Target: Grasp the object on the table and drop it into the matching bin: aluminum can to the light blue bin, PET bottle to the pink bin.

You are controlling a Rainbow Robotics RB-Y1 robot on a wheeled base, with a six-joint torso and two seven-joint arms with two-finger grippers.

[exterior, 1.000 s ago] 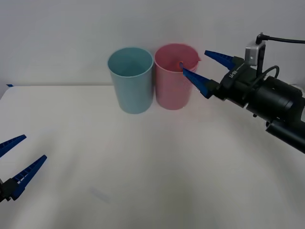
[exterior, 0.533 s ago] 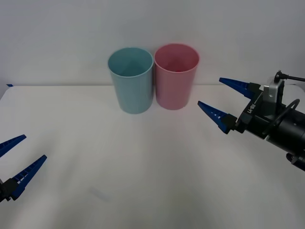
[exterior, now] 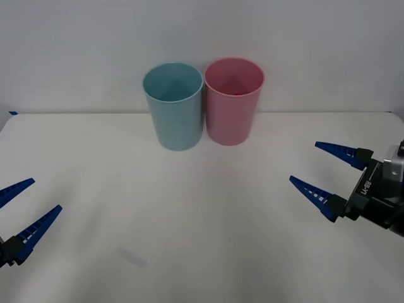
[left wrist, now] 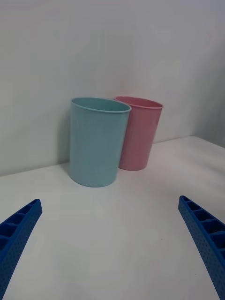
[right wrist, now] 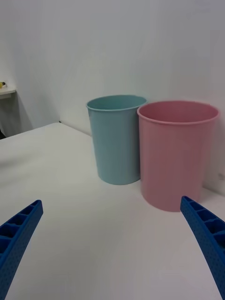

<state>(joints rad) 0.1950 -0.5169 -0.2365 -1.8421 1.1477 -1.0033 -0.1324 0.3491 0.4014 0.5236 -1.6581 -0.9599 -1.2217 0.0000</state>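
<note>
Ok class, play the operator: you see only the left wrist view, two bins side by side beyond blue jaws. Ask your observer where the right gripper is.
Observer: In the front view the right gripper hangs over the right side of the table, jaws open, well apart from the pink bin.
Operator: Anything inside the bins?
Observer: From above, a small red patch shows deep in the pink bin; the light blue bin looks plain inside.
Operator: And my own arm?
Observer: The left gripper hangs over the table's front left, jaws open.
</note>
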